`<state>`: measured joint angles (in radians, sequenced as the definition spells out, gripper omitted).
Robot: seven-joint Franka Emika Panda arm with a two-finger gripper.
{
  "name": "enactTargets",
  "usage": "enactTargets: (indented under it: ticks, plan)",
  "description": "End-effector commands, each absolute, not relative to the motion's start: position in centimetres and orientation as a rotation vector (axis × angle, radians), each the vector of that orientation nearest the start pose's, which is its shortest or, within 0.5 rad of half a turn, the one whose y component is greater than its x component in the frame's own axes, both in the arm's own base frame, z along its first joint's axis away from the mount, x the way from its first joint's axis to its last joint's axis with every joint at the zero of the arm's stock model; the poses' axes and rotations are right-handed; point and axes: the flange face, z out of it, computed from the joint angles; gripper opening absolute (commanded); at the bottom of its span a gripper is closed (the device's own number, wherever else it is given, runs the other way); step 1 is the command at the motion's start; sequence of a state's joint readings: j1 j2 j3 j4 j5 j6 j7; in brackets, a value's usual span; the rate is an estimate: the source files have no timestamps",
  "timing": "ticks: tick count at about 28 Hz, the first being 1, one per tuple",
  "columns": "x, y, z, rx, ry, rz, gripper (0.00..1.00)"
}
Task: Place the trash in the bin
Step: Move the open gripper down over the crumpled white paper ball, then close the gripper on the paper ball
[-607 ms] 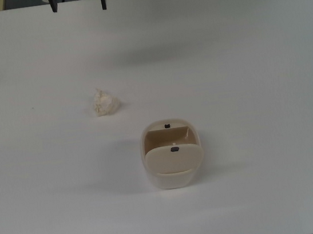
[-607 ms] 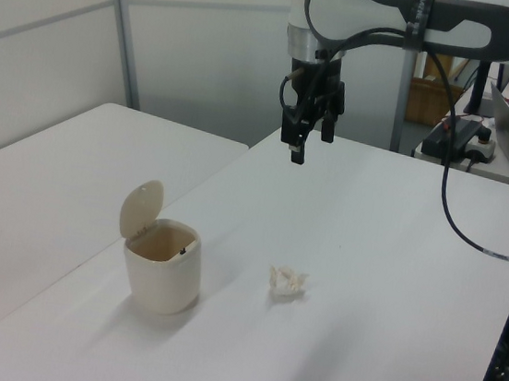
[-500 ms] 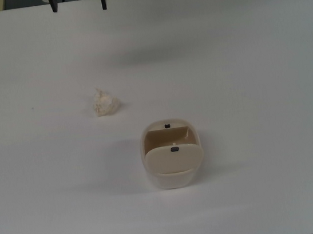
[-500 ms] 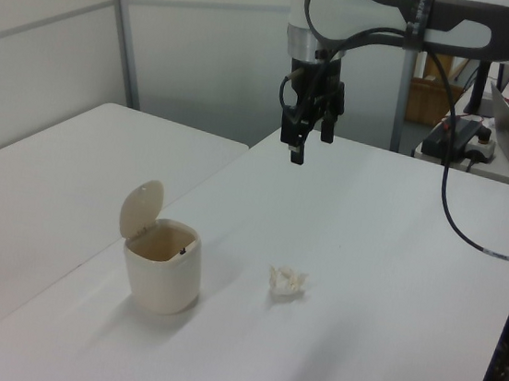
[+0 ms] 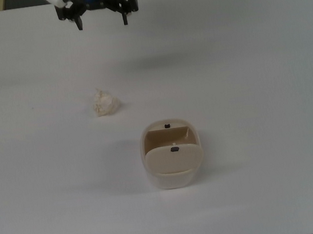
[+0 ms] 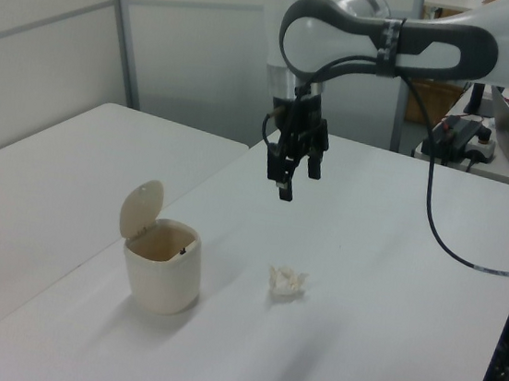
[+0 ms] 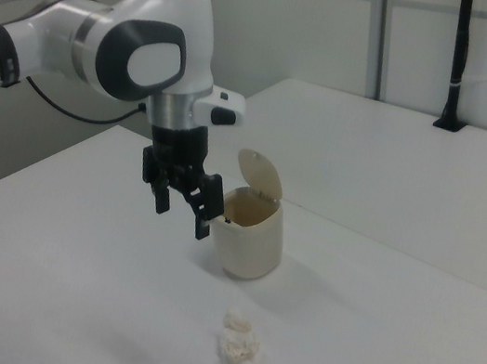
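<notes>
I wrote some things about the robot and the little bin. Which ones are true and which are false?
1. The bin has its lid flipped up. True.
2. The trash is already inside the bin. False: the crumpled tissue lies on the table, apart from the bin.
3. The gripper is holding the trash. False: it hangs in the air, open and with nothing in it.
4. In the top view, the trash lies to the left of the bin. True.
5. The bin has tipped over. False: it stands upright.
</notes>
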<state>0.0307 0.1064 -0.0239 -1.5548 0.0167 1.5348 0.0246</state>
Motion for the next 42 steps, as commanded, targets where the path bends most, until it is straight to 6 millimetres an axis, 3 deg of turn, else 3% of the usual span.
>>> enactTargets:
  ticks: [1, 7, 16, 26, 32, 37, 38, 42]
  plan:
    - [58.1, 0.8, 54.3, -3.109, 0.041, 0.249, 1.00]
    - [60.0, 1.5, 50.8, -3.117, 0.067, 0.255, 1.00]
    - [60.7, 3.5, 45.8, -3.129, 0.043, 0.333, 1.00]
    - [63.5, 4.0, 40.5, -3.199, 0.241, 0.253, 0.96]
    - [64.4, 3.0, 37.1, -3.231, 0.264, 0.265, 0.82]
    - [65.2, 1.9, 35.3, -3.242, 0.276, 0.232, 0.60]
    - [65.5, 1.3, 34.7, -3.246, 0.282, 0.217, 0.44]
    - [65.9, 0.9, 33.8, -3.258, 0.277, 0.199, 0.14]
